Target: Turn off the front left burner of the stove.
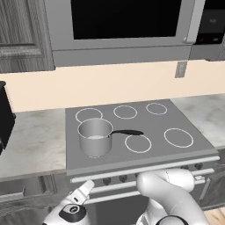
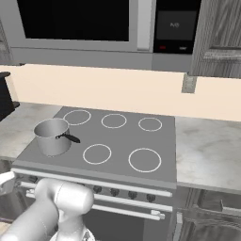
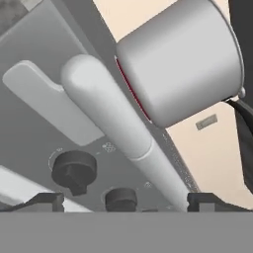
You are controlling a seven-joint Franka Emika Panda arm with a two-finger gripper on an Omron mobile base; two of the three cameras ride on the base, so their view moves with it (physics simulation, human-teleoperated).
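Steel saucepan point(image 1: 95, 137), smooth cyl., on flat grey stove point(image 1: 176, 121) glass.

A cream backsplash wall point(image 1: 110, 85) ran behind the range, bearing a grey outlet plate point(image 1: 180, 69). Above hung a black-windowed microwave point(image 1: 125, 19) flanked by dark wood-grain cabinets point(image 2: 221, 33). Pale marbled countertop point(image 2: 207, 150) spread on both sides.

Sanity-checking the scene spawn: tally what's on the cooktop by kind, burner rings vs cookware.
White burner rings showing: 5, e.g. the front right ring.
Steel saucepan: 1, standing at the front left, where it covers the front left burner; a red rim shows under it in the hand view.
Total: 6.
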